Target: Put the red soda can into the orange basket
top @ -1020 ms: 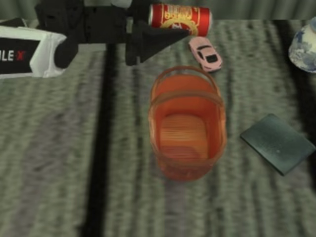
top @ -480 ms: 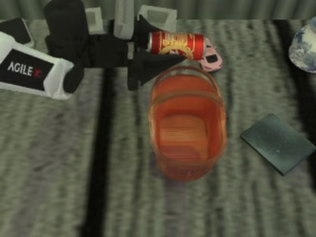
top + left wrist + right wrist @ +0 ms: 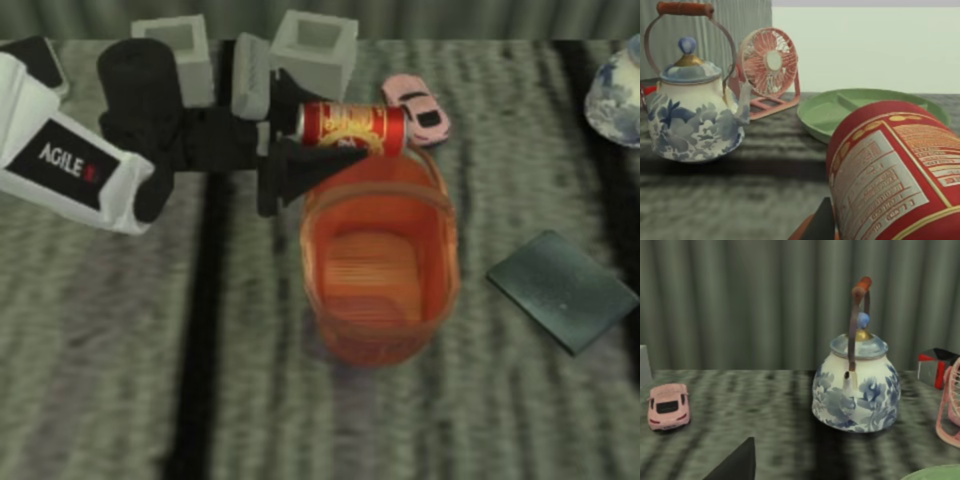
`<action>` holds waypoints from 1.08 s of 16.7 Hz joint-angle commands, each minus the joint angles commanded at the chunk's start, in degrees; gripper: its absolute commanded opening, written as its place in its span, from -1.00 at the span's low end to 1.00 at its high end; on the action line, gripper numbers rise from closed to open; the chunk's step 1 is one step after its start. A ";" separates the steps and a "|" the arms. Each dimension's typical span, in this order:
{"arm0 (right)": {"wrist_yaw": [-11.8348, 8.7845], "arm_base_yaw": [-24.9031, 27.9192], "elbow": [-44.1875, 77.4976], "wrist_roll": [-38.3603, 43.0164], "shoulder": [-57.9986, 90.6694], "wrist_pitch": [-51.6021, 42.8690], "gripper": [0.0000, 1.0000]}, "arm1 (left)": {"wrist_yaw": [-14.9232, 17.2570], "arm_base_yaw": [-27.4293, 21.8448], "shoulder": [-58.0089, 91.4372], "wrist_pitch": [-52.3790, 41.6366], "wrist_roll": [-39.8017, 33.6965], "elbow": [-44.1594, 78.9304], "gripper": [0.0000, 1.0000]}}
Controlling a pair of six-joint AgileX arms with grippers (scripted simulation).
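Partly hidden behind my left gripper (image 3: 318, 148), the red soda can (image 3: 352, 128) lies on its side in the air, pinched between the dark jaws at its silver end, over the far rim of the orange basket (image 3: 380, 262). From above, the lower finger covers part of the can's near edge and a stretch of the basket's rim. In the left wrist view the can (image 3: 892, 172) fills the near corner and is cut off by the frame, and only a dark sliver of finger shows below it.

My right arm does not appear from above; its wrist view shows just a dark wedge at the lower edge, too little to say how its jaws stand.

A pink toy car (image 3: 417, 106) sits just beyond the basket, partly screened by the can. Two grey open boxes (image 3: 314, 40) stand at the far edge, one half behind the arm. A blue-and-white teapot (image 3: 615, 92) is cut off at the right edge, and a dark green square pad (image 3: 563, 290) lies to the right of the basket.

The table (image 3: 110, 360) is covered in grey-green streaked cloth. A pleated grey curtain (image 3: 765, 300) hangs behind it. The left wrist view also catches a pink fan (image 3: 771, 70) and a green divided plate (image 3: 840, 112).
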 joint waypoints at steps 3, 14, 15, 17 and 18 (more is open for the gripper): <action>0.00 0.00 0.00 0.00 0.00 0.00 1.00 | 0.00 0.00 0.00 0.00 0.00 0.00 -0.55; 0.00 0.00 0.00 0.00 0.00 0.00 1.00 | 0.00 0.00 0.00 0.00 0.00 0.00 1.00; 0.00 0.00 0.00 0.00 0.00 0.00 1.00 | 0.00 0.00 0.00 0.00 0.00 0.00 1.00; 0.00 0.00 0.00 0.00 0.00 0.00 1.00 | 0.00 0.00 0.00 0.00 0.00 0.00 1.00; 0.00 0.00 0.00 0.00 0.00 0.00 1.00 | 0.00 0.00 0.00 0.00 0.00 0.00 1.00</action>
